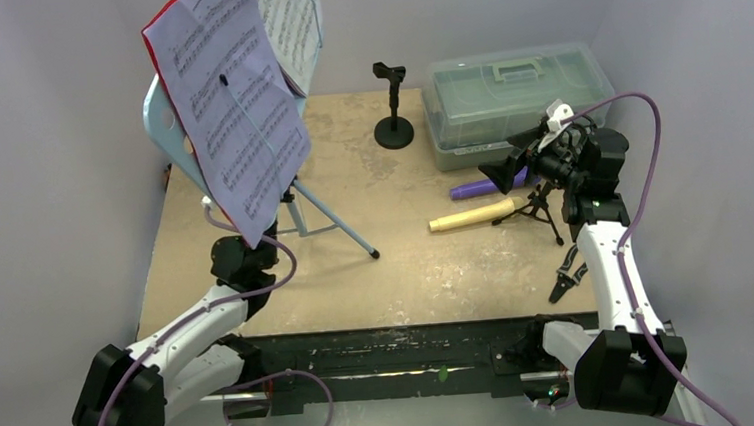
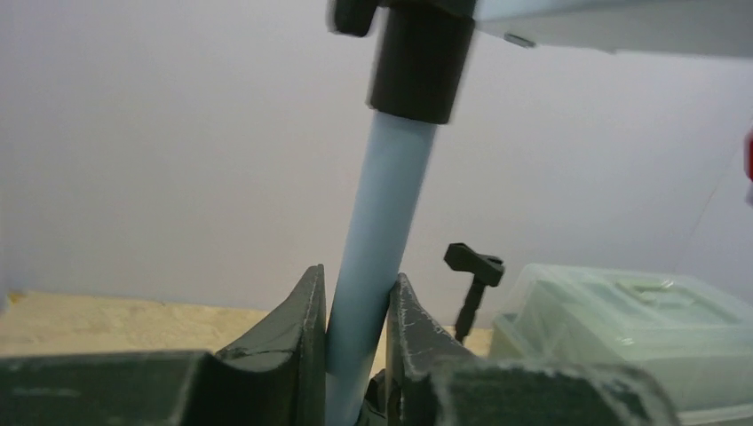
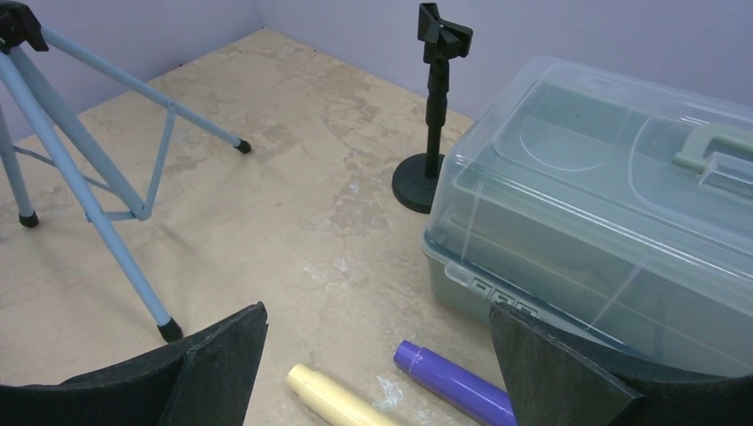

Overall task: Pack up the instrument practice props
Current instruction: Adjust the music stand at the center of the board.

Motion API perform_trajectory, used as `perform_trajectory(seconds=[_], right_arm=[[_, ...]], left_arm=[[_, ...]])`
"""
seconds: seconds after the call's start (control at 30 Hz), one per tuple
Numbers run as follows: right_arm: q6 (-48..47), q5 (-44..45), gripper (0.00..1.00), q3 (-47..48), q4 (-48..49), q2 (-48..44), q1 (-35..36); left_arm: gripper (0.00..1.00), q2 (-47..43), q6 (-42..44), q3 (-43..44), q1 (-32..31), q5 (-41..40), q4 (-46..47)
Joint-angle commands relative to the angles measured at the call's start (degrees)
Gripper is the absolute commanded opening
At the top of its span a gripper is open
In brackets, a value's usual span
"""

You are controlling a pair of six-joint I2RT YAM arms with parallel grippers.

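Note:
The light-blue music rest (image 1: 164, 123) stands at the left on tripod legs (image 1: 328, 219), carrying sheet music (image 1: 233, 103) and a red folder (image 1: 154, 26). My left gripper (image 1: 245, 252) is shut on its light-blue pole (image 2: 377, 231). My right gripper (image 1: 506, 172) is open above the purple microphone (image 3: 453, 382) and cream microphone (image 3: 333, 399), which lie side by side on the table. One black mic holder (image 1: 393, 107) stands upright at the back. A second black mic holder on small tripod legs (image 1: 538, 212) stands under my right wrist.
The translucent grey-green box with a handle (image 1: 515, 98), lid closed, sits at the back right. A small black capo lies near the right arm. The table (image 1: 428, 280) is walled in on three sides.

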Motion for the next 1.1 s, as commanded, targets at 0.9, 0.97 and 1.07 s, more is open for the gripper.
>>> perform_trajectory(seconds=[0.9,0.97,1.07], right_arm=[[-7.1,-8.3,0.99,0.7,-5.2,2.9,-0.2],[-7.1,-9.1,0.99,0.2,-4.6,1.8,-0.2],[-6.7,-9.5,0.99,-0.4,-3.6,0.8,-0.2]], left_arm=[[0.00,26.5,-23.0,17.8,10.5,48.1,21.1],[0.00,29.1,-24.3,20.2,10.5,51.1,21.7],[0.00,34.2,-27.7,24.5,10.5,56.2,23.2]])
